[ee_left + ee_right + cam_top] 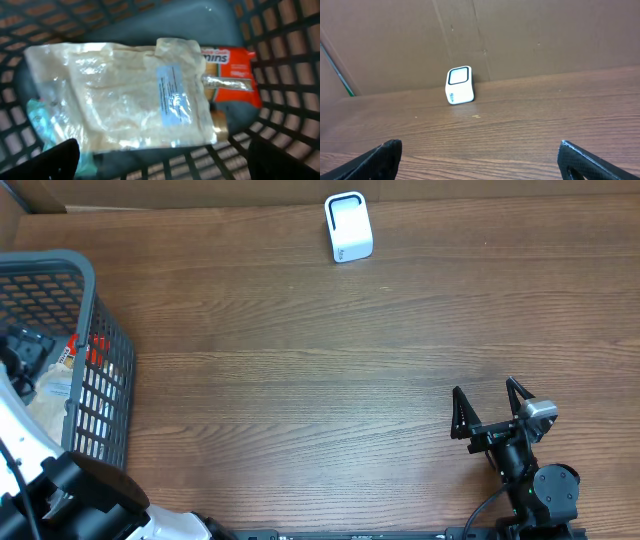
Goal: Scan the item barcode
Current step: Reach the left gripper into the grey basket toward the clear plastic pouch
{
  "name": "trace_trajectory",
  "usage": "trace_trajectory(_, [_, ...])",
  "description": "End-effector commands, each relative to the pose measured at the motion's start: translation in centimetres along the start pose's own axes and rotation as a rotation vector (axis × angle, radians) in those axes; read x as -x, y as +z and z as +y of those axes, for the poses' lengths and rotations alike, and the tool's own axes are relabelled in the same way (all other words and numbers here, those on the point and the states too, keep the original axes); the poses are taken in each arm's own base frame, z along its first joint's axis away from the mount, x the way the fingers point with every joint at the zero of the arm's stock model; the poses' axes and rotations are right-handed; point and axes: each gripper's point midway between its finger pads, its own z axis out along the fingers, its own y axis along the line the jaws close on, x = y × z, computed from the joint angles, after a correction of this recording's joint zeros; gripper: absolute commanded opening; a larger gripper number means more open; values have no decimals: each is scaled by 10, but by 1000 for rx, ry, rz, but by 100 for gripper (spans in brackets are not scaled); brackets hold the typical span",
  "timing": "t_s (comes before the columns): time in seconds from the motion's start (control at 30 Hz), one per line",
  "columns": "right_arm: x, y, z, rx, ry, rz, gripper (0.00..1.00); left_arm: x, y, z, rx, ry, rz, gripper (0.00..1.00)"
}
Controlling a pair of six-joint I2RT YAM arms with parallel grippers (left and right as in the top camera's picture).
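Brown wood-grain table [330, 330] with cardboard walls behind it carries everything. At its left edge stands a grey mesh basket [100, 380], and the item, a clear plastic pouch [120, 95] with a pale blue printed label [174, 95], lies flat on the basket floor. A red packet [232, 75] pokes out from under the pouch's edge, and something teal shows at the opposite side.

The left pincer [162, 150] hangs over the pouch inside the basket, spread wide, its 2 dark fingers [60, 160] well above the pouch without touching it.

A white scanner [348, 227] stands at the far edge of the table, near its middle, well apart from the basket.

The right pincer [485, 390] sits near the table's near right corner, also spread wide and holding nothing, pointed toward the scanner.
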Motion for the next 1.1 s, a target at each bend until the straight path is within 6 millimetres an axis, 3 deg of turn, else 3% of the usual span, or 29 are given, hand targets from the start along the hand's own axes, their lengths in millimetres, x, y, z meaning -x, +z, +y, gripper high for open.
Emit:
trace_trajectory(0.0, [-2,0,0,1,3,-4,100,-16,31,6,21,72,44,99])
trace_trajectory(0.2, [-2,0,0,1,3,-4,100,-34,81,9,20,102,39,100])
trace_trajectory(0.63, [-2,0,0,1,3,-4,100,-54,136,6,-2,154,60,98])
trace_trajectory(0.73, [-2,0,0,1,3,-4,100,-67,150,12,27,162,119,78])
trace_trajectory(0.83, [-2,0,0,1,3,-4,100,-73,155,15,40,164,145,38])
trace_trajectory(1.07, [-2,0,0,1,3,-4,100,-67,146,13,38,163,142,15])
